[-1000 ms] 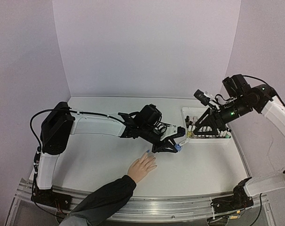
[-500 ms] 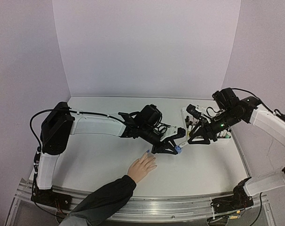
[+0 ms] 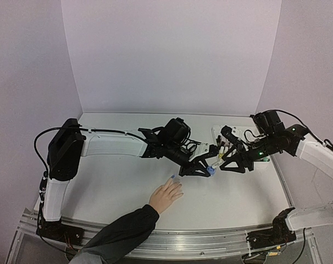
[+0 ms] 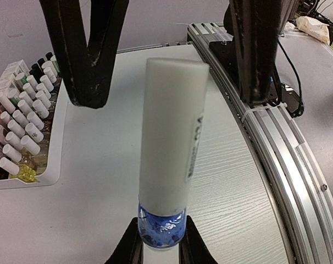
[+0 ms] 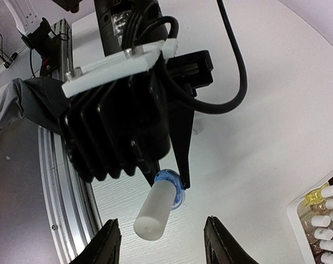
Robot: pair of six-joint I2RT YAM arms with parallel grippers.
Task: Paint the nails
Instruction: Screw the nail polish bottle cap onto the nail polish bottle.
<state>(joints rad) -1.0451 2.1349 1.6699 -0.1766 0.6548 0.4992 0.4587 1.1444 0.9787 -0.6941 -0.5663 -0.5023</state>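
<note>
A light-skinned hand (image 3: 166, 195) with a dark sleeve lies palm down on the white table; one nail (image 3: 172, 177) looks blue, the others are too small to tell. My left gripper (image 3: 206, 171) is shut on a blue polish bottle (image 4: 160, 228) with a long white cap (image 4: 172, 132), held just right of the fingertips. The bottle also shows in the right wrist view (image 5: 172, 188). My right gripper (image 5: 162, 242) is open, its fingers either side of the white cap (image 5: 155, 212) without touching it. In the top view it (image 3: 226, 161) faces the left gripper closely.
A white tray (image 3: 216, 132) with several white-capped polish bottles (image 4: 23, 137) stands at the right rear of the table. The aluminium rail (image 3: 210, 242) runs along the near edge. Walls enclose the back and sides.
My right arm has swung from over the tray down and left until its open gripper meets the bottle cap. The left gripper shifted slightly. The hand has stayed still.
</note>
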